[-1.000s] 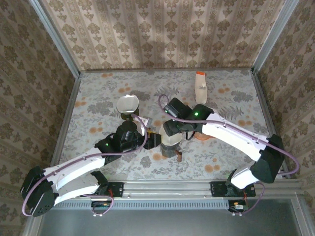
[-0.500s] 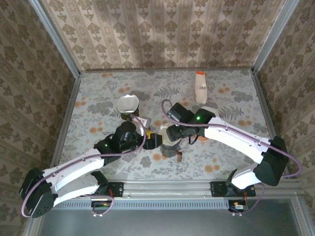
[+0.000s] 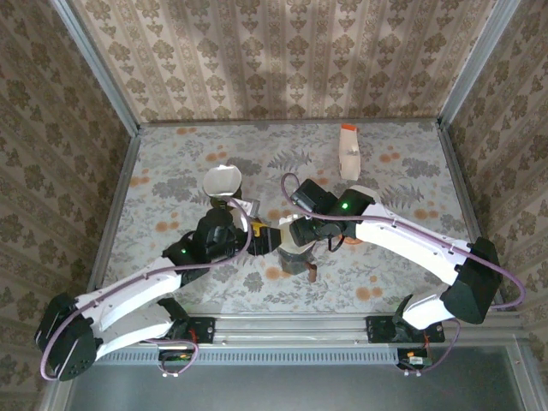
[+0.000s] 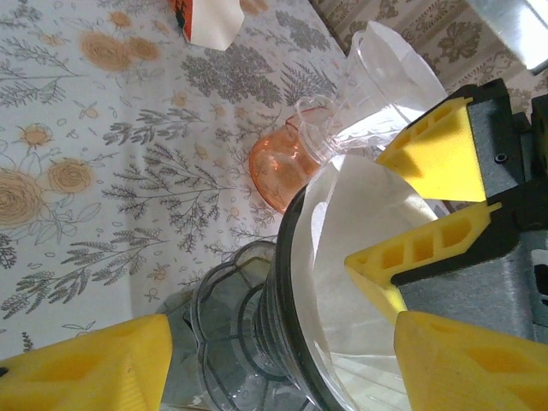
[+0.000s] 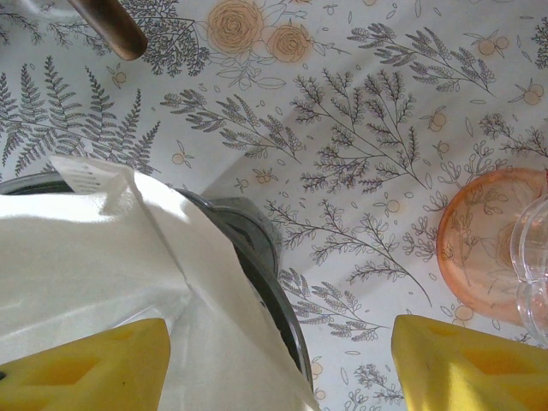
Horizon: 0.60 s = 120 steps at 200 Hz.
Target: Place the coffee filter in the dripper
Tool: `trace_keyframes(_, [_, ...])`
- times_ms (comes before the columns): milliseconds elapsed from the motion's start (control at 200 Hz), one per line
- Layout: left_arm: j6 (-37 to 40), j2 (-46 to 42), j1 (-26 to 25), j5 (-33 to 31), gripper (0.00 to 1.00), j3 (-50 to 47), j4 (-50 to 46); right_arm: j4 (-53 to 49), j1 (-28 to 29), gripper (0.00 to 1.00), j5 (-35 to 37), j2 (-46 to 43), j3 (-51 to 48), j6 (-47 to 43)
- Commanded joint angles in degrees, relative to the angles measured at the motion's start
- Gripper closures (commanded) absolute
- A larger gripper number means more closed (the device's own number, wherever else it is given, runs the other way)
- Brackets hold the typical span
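White paper coffee filter (image 5: 94,257), creased, lies in the dark-rimmed dripper (image 5: 276,295).

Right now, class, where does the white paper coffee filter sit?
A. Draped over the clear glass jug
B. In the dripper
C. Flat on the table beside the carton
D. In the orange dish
B: the coffee filter sits inside the dark rim of the dripper, well apart from the orange dish.
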Motion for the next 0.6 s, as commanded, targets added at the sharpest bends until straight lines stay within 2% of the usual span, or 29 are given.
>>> trace_keyframes(0, [-0.9, 0.6, 0.5, 1.6, 0.33, -0.3, 2.0, -0.1, 0.4, 0.29, 0.1, -0.5, -0.5, 1.2])
trace_keyframes(165, [-0.9, 0.8, 0.4, 1.3, 0.42, -0.2, 0.4, -0.6, 0.4, 0.29, 0.6, -0.7, 0.0, 0.9])
trace_keyframes(595, [-1.2, 0.9, 0.4, 1.7, 0.44, -1.1, 0.2, -1.3, -0.7, 0.3, 2.5, -1.5, 1.8, -0.8])
